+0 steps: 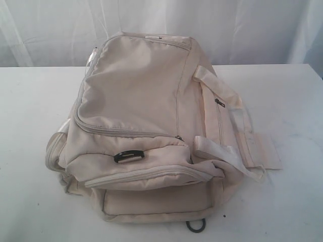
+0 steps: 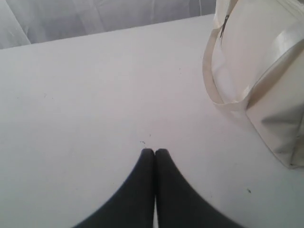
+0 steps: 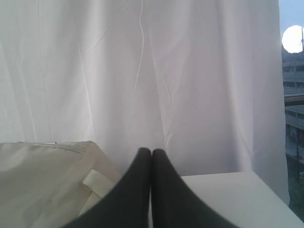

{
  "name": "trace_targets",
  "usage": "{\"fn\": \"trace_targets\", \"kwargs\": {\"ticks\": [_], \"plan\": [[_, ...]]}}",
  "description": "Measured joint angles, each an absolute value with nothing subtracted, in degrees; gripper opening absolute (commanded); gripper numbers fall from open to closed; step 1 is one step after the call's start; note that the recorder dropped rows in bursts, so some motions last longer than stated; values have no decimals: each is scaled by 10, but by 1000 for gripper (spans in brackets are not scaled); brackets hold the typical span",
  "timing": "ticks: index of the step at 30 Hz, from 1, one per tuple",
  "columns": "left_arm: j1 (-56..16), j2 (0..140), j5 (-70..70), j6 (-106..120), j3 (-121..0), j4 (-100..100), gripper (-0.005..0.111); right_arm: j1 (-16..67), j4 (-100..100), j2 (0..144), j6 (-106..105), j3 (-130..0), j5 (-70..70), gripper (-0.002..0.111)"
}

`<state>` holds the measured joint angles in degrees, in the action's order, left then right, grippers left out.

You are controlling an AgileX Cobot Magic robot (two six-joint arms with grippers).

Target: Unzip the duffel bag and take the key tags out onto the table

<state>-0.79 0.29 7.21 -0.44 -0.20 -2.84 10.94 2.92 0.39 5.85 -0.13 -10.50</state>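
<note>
The cream duffel bag (image 1: 146,126) lies zipped in the middle of the white table (image 1: 30,151), with grey zippers and a black strap ring (image 1: 129,157) on its near end. Neither gripper shows in the exterior view. My left gripper (image 2: 155,152) is shut with nothing in it, above bare table, with the duffel bag (image 2: 266,71) and a webbing strap (image 2: 213,85) off to one side. My right gripper (image 3: 151,153) is shut and empty, held beside the duffel bag (image 3: 42,180) and facing the curtain. The key tags are hidden.
A white curtain (image 1: 161,25) hangs behind the table. A webbing handle with a flap (image 1: 257,151) spreads from the bag onto the table on the right. A dark cord loop (image 1: 196,226) lies by the bag's near edge. A window (image 3: 293,95) shows past the curtain.
</note>
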Motion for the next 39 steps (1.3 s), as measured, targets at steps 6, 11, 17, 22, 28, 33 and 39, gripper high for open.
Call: {"fn": "trace_targets", "kwargs": {"ticks": [6, 11, 17, 22, 28, 33, 39], "plan": [[-8, 3, -5, 0, -2, -29, 0, 109, 29, 4, 145, -1, -104, 0], [-8, 2, -83, 0, -2, -29, 0, 109, 29, 4, 206, -1, -75, 0], [-8, 2, -162, 0, -2, -29, 0, 109, 29, 4, 216, -1, -15, 0], [-8, 2, -195, 0, -2, -29, 0, 109, 29, 4, 224, -1, 0, 0], [-8, 4, -277, -9, -12, -12, 0, 109, 29, 5, 253, -1, 6, 0], [-8, 62, -270, -10, -90, 43, 0, 109, 29, 51, 259, -42, 40, 0], [-9, 209, -107, -10, -264, 21, 0, 112, 29, 154, 250, -136, 98, 0]]}}
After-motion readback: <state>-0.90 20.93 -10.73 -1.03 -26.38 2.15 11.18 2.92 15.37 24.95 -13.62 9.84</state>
